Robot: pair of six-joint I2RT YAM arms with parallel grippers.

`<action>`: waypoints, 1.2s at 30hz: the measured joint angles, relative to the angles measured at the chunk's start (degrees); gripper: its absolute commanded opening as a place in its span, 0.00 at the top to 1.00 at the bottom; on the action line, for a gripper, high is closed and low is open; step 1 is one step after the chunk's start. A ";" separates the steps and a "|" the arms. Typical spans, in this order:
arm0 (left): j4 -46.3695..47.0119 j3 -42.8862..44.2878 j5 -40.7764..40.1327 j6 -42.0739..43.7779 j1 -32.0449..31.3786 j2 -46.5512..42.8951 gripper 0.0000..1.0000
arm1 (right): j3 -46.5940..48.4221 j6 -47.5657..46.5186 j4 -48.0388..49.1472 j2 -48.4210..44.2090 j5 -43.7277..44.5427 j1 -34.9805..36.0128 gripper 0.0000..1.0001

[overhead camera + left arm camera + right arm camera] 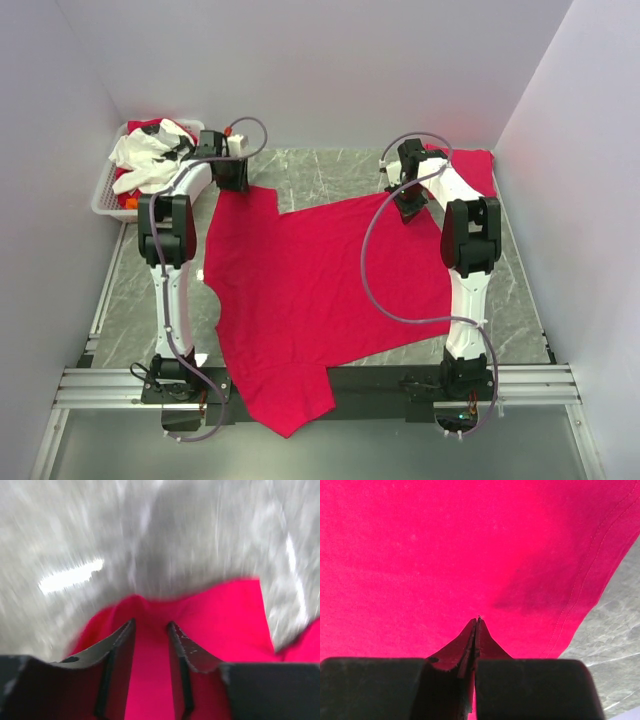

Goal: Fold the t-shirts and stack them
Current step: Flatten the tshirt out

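A crimson t-shirt [300,290] lies spread flat across the grey table, its near sleeve hanging over the front rail. My left gripper [232,185] is at its far left corner. In the blurred left wrist view the gripper [150,625] has its jaws apart, with the red cloth [220,610] showing between and beyond them. My right gripper [410,212] is at the shirt's far edge. In the right wrist view it [478,619] is shut tip to tip just above smooth red cloth [420,555], with no cloth seen pinched. A corner of the same shirt [475,170] lies at the far right.
A white slotted basket [108,190] stands at the far left, holding a white cloth [145,155] and some red fabric. Walls close in the table on the left, back and right. A metal rail [110,385] runs along the near edge.
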 measured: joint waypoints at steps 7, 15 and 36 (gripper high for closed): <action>0.79 9.05 -1.20 -1.07 -0.02 4.02 0.58 | 0.13 0.39 -0.50 0.42 -0.04 0.00 1.00; 1.27 -5.09 -0.79 0.24 0.28 -4.66 0.61 | 0.02 0.00 -0.52 0.37 0.00 0.00 0.99; -6.29 -35.30 -4.57 -1.49 0.07 -24.72 0.64 | -10.97 -3.32 -2.12 -6.99 -1.79 0.00 0.83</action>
